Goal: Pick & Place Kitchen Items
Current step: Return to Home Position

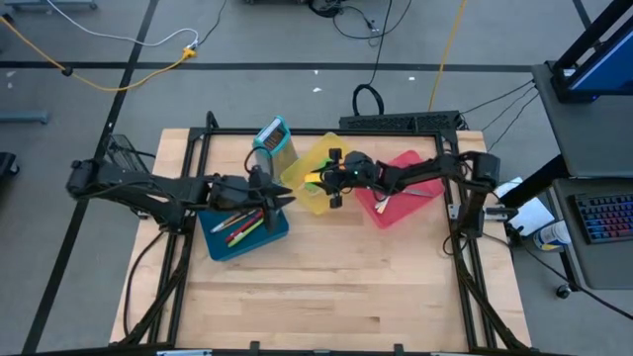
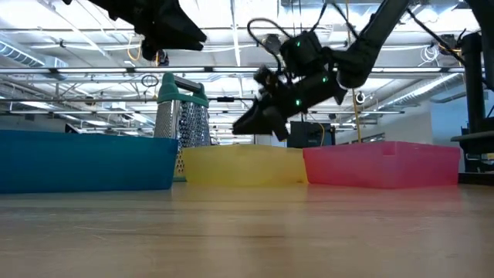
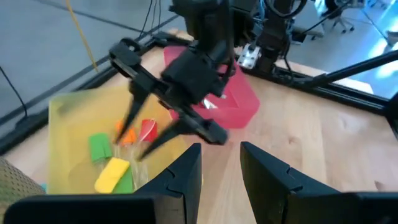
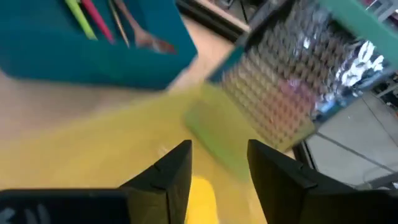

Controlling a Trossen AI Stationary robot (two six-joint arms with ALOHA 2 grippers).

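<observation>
Small spatulas with green, orange, red and yellow heads (image 3: 115, 158) lie in the yellow bin (image 1: 309, 198). Red, green and wooden utensils (image 1: 242, 223) lie in the blue bin (image 1: 229, 242). Pale-handled pieces (image 1: 384, 204) lie in the red bin (image 1: 407, 163). My right gripper (image 1: 330, 181) hangs open and empty above the yellow bin; it also shows in the left wrist view (image 3: 132, 144), slanting down over the spatula heads. My left gripper (image 1: 280, 195) is open and empty, raised over the blue bin's right edge, next to the yellow bin.
The three bins stand side by side across the table's far half, blue at the left, yellow in the middle, red at the right. The upright teal-framed grater (image 1: 272, 138) stands just behind the blue and yellow bins. Bare wooden tabletop (image 1: 326, 297) fills the near half.
</observation>
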